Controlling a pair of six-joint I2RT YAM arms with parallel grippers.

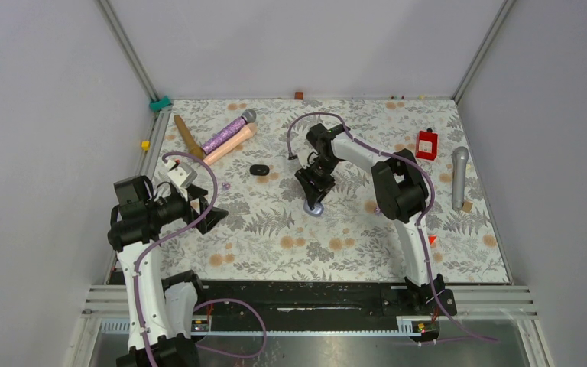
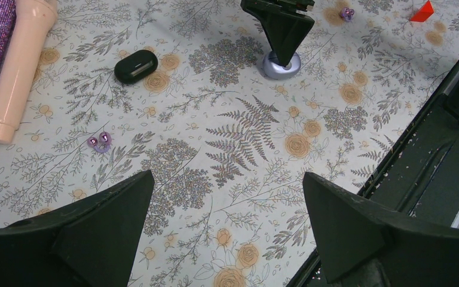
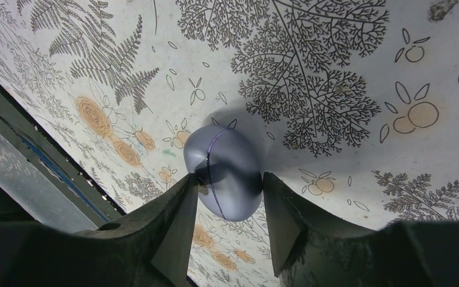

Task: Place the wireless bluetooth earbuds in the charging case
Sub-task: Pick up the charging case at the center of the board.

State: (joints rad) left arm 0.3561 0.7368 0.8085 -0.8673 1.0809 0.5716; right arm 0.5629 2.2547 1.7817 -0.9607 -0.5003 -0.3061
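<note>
Floral-print desk (image 1: pixel 275 245), entry: right end effector (image 3: pixel 229 185) is opening around the lavender charging case (image 3: pixel 224 152), while the purple earbuds (image 2: pixel 100 142) are lying well to its left (nearer the left end effector (image 2: pixel 228 175), which is gaping wide and empty).

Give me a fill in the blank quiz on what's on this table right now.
1. The right gripper is opening around the silver case; the left gripper is ____.
2. The two earbuds lying together are ____ in colour.
3. The black case is held by ____ gripper.
Missing words: open; purple; neither.
</note>
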